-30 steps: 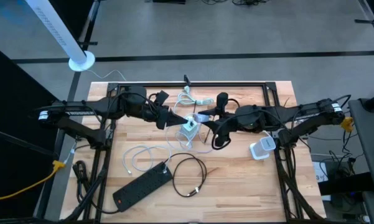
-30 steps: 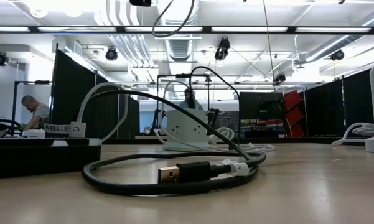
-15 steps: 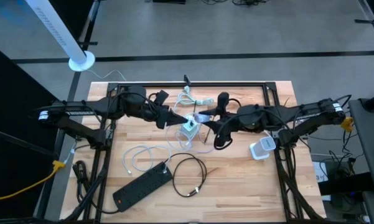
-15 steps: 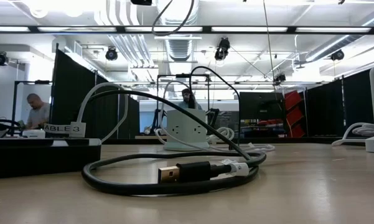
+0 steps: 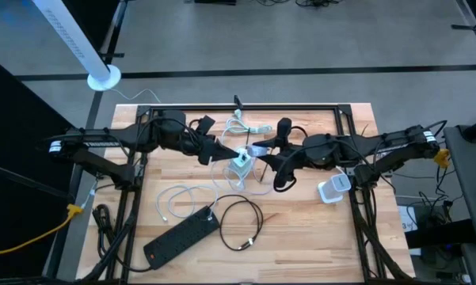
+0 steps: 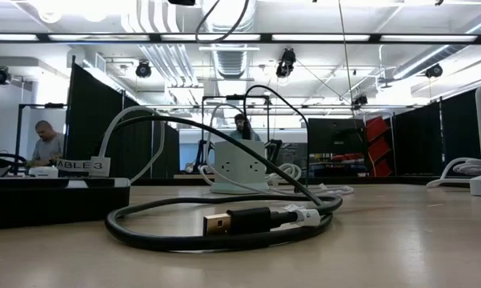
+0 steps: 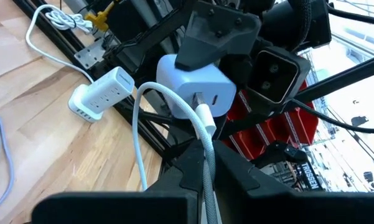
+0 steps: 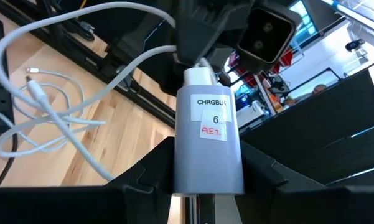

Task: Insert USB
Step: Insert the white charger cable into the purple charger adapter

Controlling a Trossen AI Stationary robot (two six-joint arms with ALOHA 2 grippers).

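Note:
A white charger block (image 8: pixel 208 134) with a label reading "6" hangs above the table's middle, and my right gripper (image 8: pixel 208 171) is shut on it. Its port face (image 7: pixel 202 99) looks toward my left gripper (image 7: pixel 206 163), which is shut on a white braided USB cable (image 7: pixel 205 146). The cable's white plug (image 7: pixel 205 118) stands at the port. In the right wrist view the plug (image 8: pixel 199 76) sits against the block's far end; whether it is in the port, I cannot tell. In the high view the two grippers (image 5: pixel 231 152) (image 5: pixel 263 156) meet head-on. The low view shows neither gripper. My left gripper pinches the braided cable (image 7: pixel 206 168) between its two fingers just behind the plug. The fingers come level from the table's left and lie along the cable. Plug and cable end are lifted clear; the rest of the cable loops slack down toward the table. My right gripper pinches the charger block by two opposite sides (image 8: pixel 180 168) between its two fingers, at the end away from the port. The fingers come about level from the table's right and lie along the block. The block is lifted clear, with its port end pointing away from the fingers.
On the table lie a white power cube (image 5: pixel 241 164) under the grippers, a white multi-port charger (image 5: pixel 333 188) at the right, a black power strip (image 5: pixel 182 236), a coiled black USB cable (image 6: pixel 224 222) and loose white cables (image 5: pixel 174 202). A person (image 6: pixel 44 144) stands far behind.

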